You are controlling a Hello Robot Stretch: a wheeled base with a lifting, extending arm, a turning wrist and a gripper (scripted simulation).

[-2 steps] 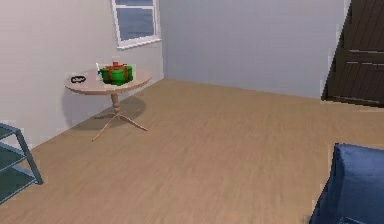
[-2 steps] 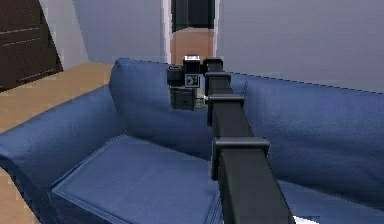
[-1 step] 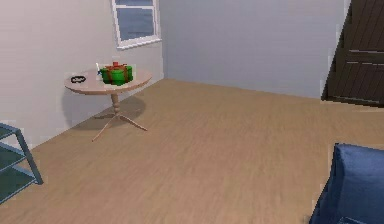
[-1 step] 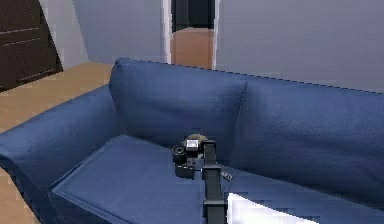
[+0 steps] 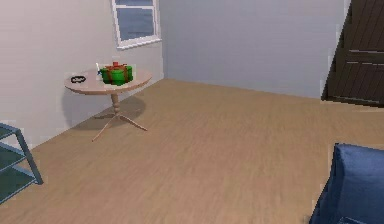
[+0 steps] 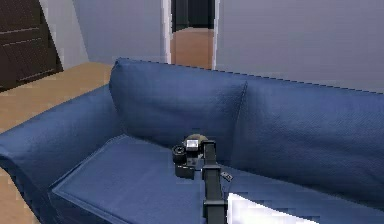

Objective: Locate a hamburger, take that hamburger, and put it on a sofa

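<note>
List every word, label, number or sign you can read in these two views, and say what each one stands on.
None can be read.
The green and red thing on the round table is too small to show any lettering.
The blue sofa, the dark door and the window bear no print.

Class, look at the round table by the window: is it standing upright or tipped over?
Upright. The round table stands on its splayed feet with its top level, and a green object rests on it.
</note>
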